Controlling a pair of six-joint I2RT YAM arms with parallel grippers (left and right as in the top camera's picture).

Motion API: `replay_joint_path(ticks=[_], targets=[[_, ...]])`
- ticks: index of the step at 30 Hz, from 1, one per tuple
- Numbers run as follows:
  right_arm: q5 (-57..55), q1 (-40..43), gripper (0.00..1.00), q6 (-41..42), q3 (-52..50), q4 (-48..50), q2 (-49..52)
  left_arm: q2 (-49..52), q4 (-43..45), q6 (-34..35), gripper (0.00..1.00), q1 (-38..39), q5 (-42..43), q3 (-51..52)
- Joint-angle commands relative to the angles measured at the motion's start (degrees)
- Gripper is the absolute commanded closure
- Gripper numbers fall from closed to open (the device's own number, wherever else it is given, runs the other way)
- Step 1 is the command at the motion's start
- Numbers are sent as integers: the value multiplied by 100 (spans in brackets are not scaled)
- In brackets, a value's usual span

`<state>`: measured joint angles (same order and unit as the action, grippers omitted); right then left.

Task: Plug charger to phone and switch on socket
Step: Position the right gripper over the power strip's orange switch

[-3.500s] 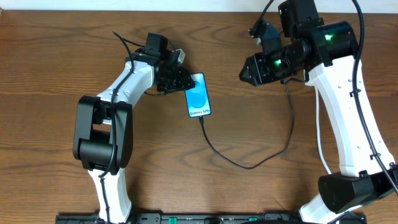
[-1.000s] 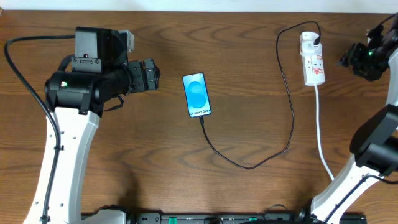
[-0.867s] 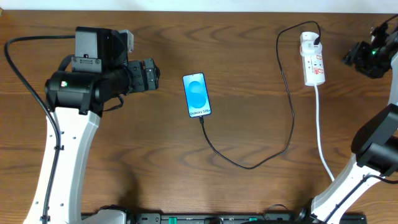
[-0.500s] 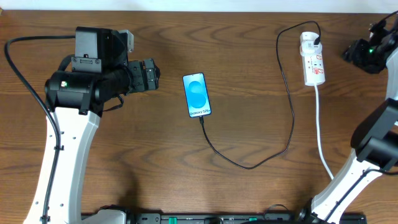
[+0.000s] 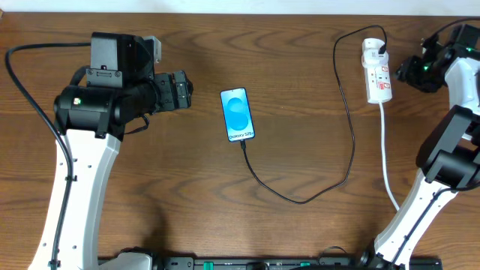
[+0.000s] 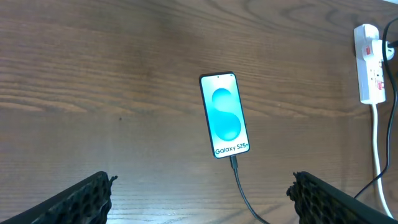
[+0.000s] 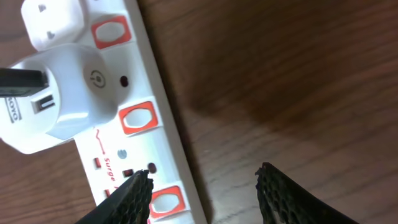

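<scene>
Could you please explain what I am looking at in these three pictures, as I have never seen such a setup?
These show two robot arms at a wooden table, each ending in a two-finger gripper. One picture looks down from above; the other two come from cameras on the wrists, so the dark ribbed shapes at their lower edges are the grippers' own fingers. On the table lie a phone with a lit blue screen, a thin black charger cable whose tip meets the phone's lower end, and a white socket strip with red switches and a white cord. The left gripper sits left of the phone; the right gripper is close beside the socket strip. Both are open and hold nothing.
</scene>
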<state>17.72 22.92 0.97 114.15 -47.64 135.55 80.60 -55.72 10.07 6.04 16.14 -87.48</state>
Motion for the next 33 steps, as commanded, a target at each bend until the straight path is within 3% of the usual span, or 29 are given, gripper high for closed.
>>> replay_joint_path(ticks=[1,26,33], targets=[[87,-13,46,-162,-24,26,11,0,-20,-61,7,-15,-61,-72],[168,-304,46,-184,-28,540,111,0,-20,-61,7,-15,-59,-72],[-345,-400,49,-31,-28,592,240,0,-20,-61,7,-15,-61,-72]])
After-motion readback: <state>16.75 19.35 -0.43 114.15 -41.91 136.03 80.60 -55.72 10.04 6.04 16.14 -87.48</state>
